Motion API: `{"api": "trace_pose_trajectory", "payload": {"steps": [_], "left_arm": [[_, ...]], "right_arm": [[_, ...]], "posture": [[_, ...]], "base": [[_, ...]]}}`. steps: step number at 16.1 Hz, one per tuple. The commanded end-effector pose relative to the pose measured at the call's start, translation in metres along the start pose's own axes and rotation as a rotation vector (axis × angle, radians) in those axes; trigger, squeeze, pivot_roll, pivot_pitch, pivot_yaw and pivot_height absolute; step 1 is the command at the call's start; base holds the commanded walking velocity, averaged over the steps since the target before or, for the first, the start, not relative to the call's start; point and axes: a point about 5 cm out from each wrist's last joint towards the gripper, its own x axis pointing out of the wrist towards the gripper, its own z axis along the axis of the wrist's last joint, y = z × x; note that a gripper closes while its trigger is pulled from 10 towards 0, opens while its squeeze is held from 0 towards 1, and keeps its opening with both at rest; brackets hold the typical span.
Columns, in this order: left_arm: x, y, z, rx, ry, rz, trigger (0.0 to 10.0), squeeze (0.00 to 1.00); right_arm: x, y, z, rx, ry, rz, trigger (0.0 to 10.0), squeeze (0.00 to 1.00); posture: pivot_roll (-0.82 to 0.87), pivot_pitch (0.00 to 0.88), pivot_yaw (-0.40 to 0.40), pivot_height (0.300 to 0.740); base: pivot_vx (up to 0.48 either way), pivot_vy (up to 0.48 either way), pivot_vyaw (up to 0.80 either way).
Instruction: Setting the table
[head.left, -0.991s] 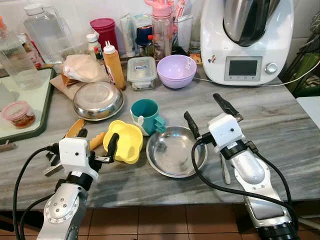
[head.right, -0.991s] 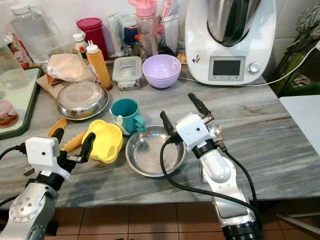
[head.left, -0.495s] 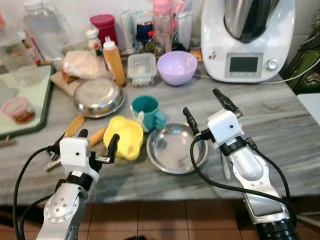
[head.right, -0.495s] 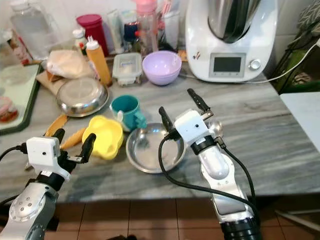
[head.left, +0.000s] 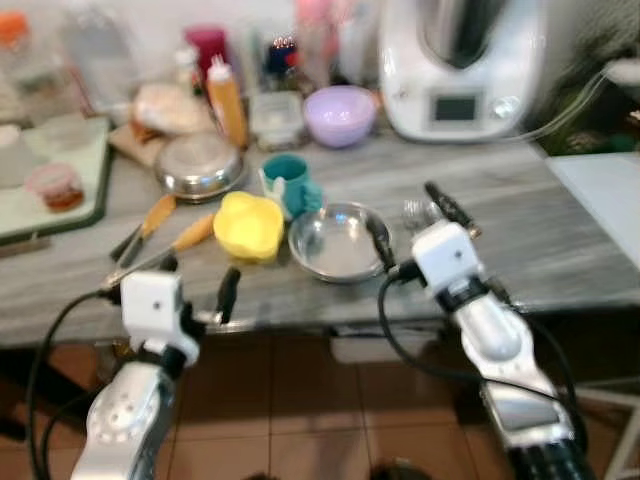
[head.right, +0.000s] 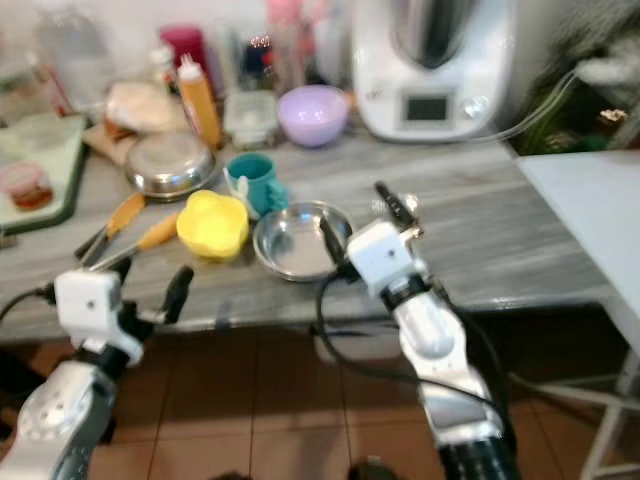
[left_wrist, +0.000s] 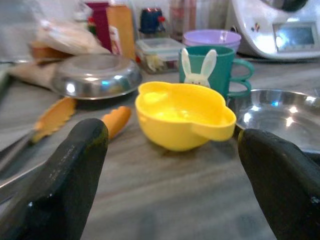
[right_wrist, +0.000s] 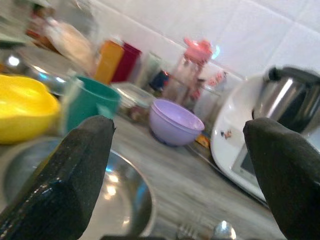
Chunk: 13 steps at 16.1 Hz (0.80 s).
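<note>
A glossy yellow lobed bowl sits on the grey-veined worktop beside a shiny steel bowl. Left gripper and right gripper both hover spread, holding nothing.

A home kitchen. A grey marbled stone counter meets a white tiled wall. At twelve o'clock stand a white food-processor machine and plastic bottles.

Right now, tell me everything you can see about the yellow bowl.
The yellow bowl looks like glossy plastic, with a wavy rim and small ear-like tabs at the sides. It sits upright and empty on the grey counter, between the orange-handled tongs and the steel bowl, just in front of the teal mug. Neither gripper touches it.
</note>
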Motion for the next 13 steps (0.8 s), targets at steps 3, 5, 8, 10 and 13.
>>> {"api": "trace_pose_trajectory", "payload": {"steps": [3,5,8,10,13], "left_arm": [[-0.002,0.001,-0.004,0.006,0.021,0.004,10.0,0.0],[-0.002,0.001,-0.006,0.009,0.026,0.003,10.0,0.0],[-0.002,0.002,-0.01,0.013,0.038,0.005,10.0,0.0],[-0.004,0.003,-0.018,0.017,0.056,0.007,10.0,0.0],[-0.01,0.005,-0.044,0.015,0.133,0.027,10.0,0.0]], "right_arm": [[0.003,0.002,0.003,0.0,-0.016,0.009,10.0,1.0],[0.003,0.004,0.002,0.002,-0.016,0.012,10.0,1.0],[0.004,0.007,-0.001,0.012,-0.011,0.021,10.0,1.0],[0.004,0.012,-0.01,0.029,0.033,0.04,10.0,1.0],[-0.002,0.021,-0.036,0.086,0.145,0.056,10.0,1.0]], "posture": [[-0.08,0.079,0.072,0.74],[-0.07,0.078,0.072,0.74],[-0.07,0.073,0.068,0.74],[-0.07,0.066,0.064,0.74],[-0.07,0.062,0.061,0.74]], "base": [[-0.334,0.0,0.0],[-0.341,0.0,0.0],[-0.341,0.0,0.0],[-0.3,0.0,0.0],[0.0,0.0,0.0]]}}
